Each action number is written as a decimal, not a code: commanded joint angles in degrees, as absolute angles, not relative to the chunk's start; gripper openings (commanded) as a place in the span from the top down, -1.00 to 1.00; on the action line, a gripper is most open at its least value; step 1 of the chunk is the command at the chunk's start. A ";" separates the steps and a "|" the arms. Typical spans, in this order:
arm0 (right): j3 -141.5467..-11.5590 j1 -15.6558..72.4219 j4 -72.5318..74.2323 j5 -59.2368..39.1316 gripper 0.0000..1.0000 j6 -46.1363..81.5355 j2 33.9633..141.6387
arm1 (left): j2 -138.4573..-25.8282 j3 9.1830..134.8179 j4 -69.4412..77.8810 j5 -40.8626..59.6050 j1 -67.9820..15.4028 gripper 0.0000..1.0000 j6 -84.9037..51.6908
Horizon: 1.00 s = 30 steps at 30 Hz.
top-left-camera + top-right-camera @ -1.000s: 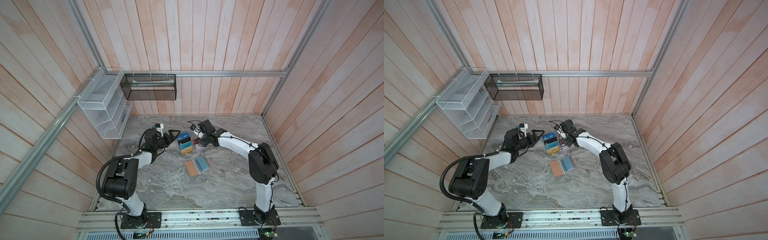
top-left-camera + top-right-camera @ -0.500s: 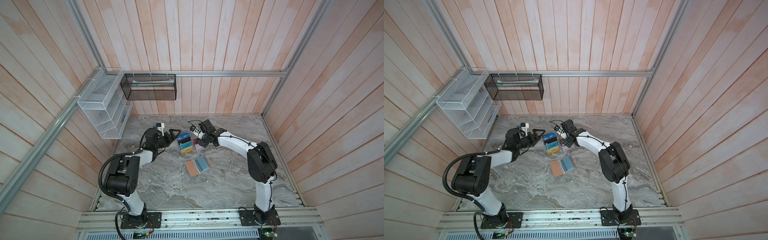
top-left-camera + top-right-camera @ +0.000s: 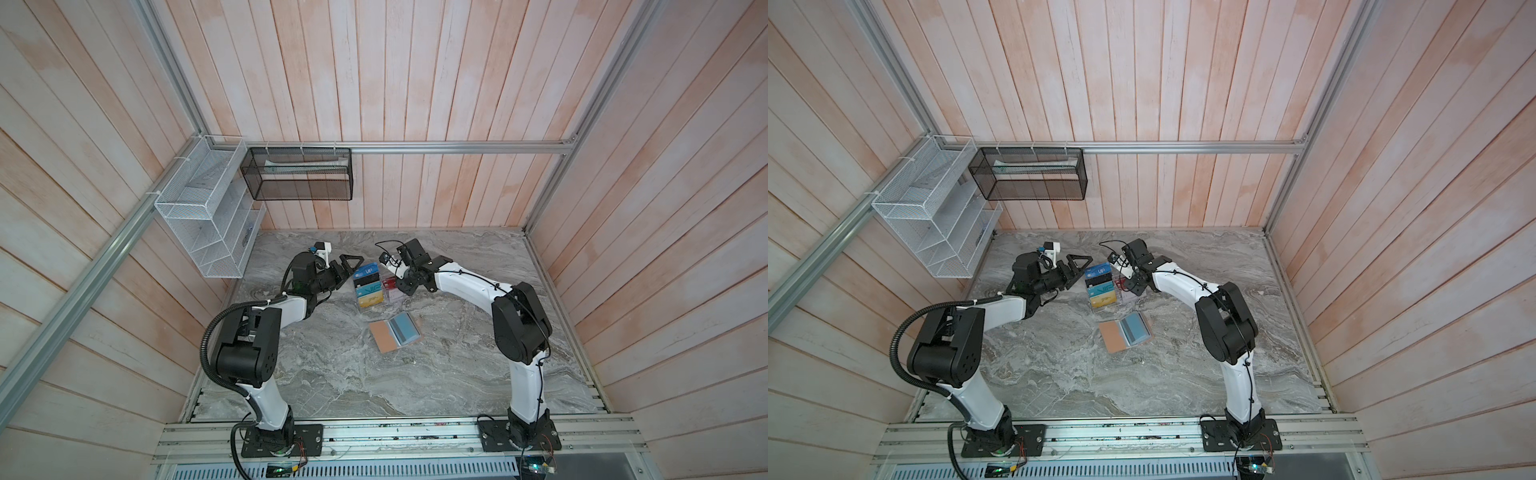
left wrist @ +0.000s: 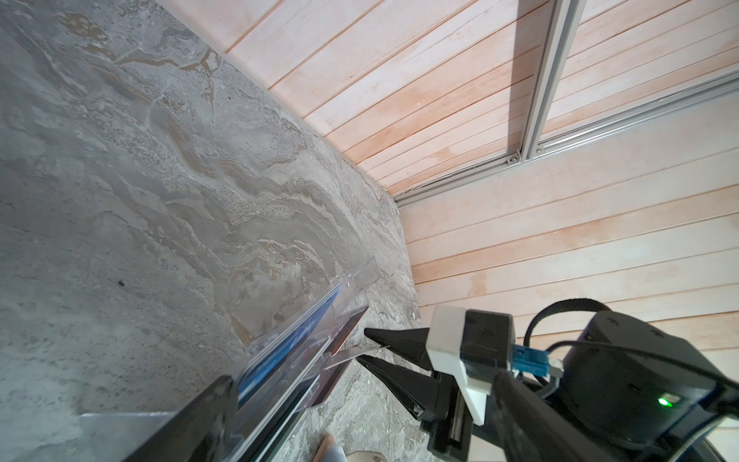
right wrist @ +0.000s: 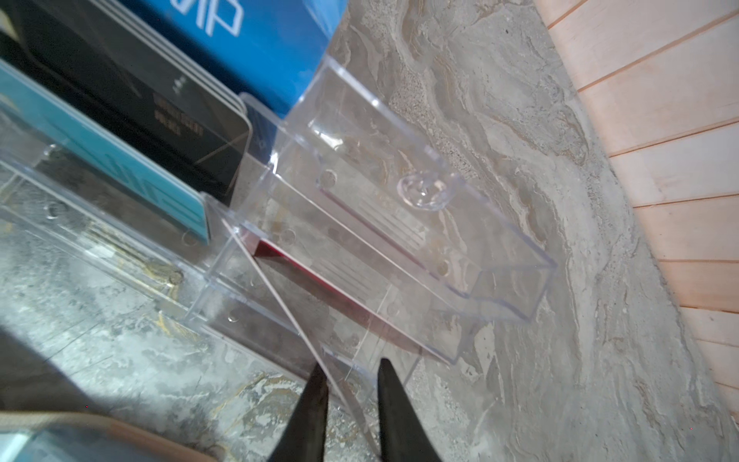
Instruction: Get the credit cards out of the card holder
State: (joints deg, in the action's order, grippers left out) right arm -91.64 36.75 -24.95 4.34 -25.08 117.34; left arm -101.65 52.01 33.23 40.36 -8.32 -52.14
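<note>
Plank walls (image 3: 415,83) box us in. The right pincer (image 5: 350,378) is at the clear stand (image 5: 500,280), jaws narrowly apart astride a thin clear edge; whether it pinches that edge I cannot tell. Across the stand the left pincer (image 3: 348,272) is spread wide. Back towards the bases from both, apart, the card holder (image 3: 384,337) lies open, showing a blue-grey card (image 3: 404,329). I'd pin the tan cover, then slide that card out flat. The marble tabletop (image 3: 374,386) looks slick.

Tan-pink card holder (image 3: 382,337), blue-grey dark-striped card (image 3: 405,328), grey veined marble tabletop (image 3: 374,386).
</note>
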 commanded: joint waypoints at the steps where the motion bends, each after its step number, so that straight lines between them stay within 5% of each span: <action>1: -93.09 36.11 -25.18 2.31 0.59 -25.39 117.66 | -103.04 53.45 34.18 42.14 -8.39 -1.00 -52.27; 9: -94.19 35.78 -24.56 0.82 0.68 -26.61 118.30 | -103.73 53.52 34.01 43.12 -8.14 -1.00 -51.68; 18: -92.59 35.72 -23.80 -1.57 1.00 -26.99 116.49 | -103.50 53.66 32.37 44.69 -5.66 -1.00 -50.41; 30: -89.28 35.28 -21.68 -4.07 1.00 -25.77 113.45 | -105.32 59.48 27.40 46.22 -5.02 -1.00 -48.78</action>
